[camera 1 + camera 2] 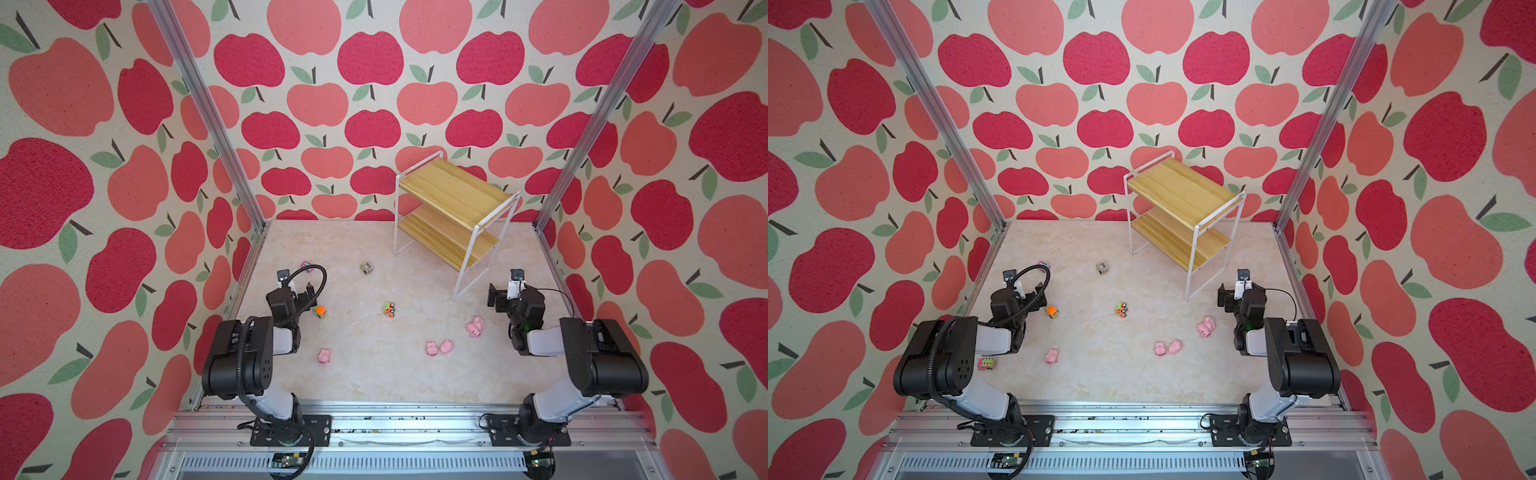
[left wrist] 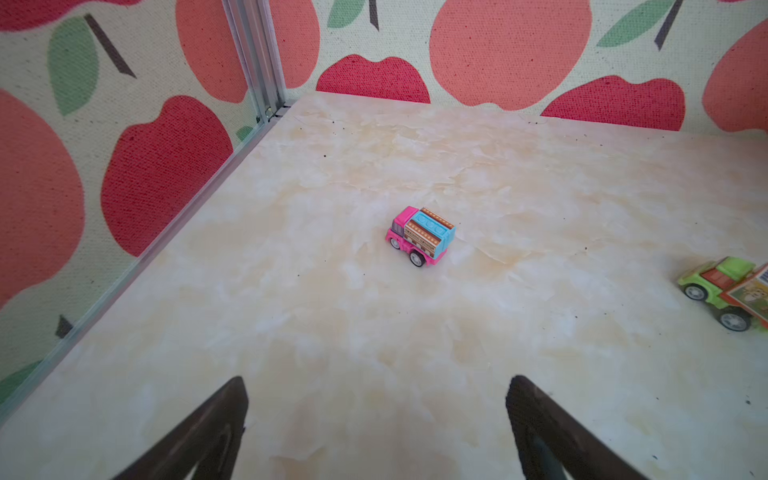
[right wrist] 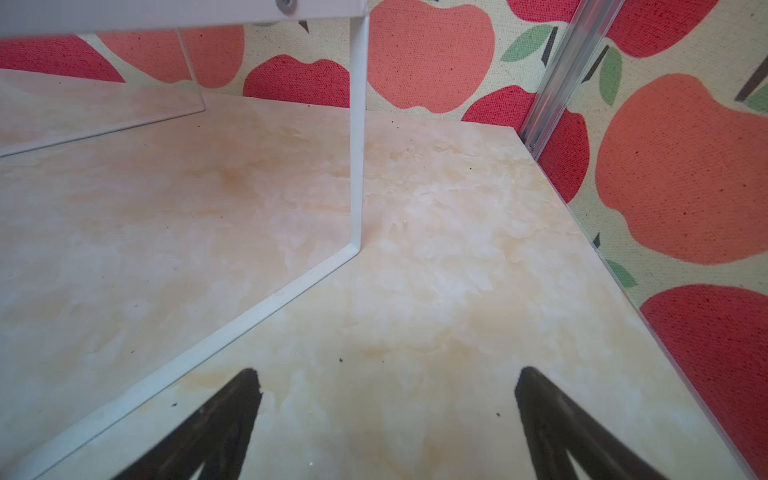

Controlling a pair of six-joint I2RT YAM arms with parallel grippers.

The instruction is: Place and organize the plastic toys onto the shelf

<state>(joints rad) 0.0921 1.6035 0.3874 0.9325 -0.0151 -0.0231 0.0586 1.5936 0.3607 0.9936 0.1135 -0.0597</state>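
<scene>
Since both boards of the two-tier shelf (image 1: 453, 195) of yellowish wood on a thin white metal frame are bare, the task seems to be at its opening step: choosing a first toy. Reading a top view as a clock with the far wall at twelve, the shelf stands at one o'clock on the pale marbled worktop (image 1: 374, 374). The tiny pink plastic pigs (image 1: 475, 327) lie scattered from four to seven o'clock. A small orange toy truck (image 1: 320, 311) sits at nine.

The left claw (image 2: 376, 382) is spread wide and empty above bare worktop, with a pink-and-blue toy truck (image 2: 422, 235) dead ahead at its twelve. The right claw (image 3: 388, 374) is equally wide and empty, near the shelf's front leg.

The likely next move is for the left claw to advance, lower astride that truck's sides and close gently, since its wheels may let it roll.
</scene>
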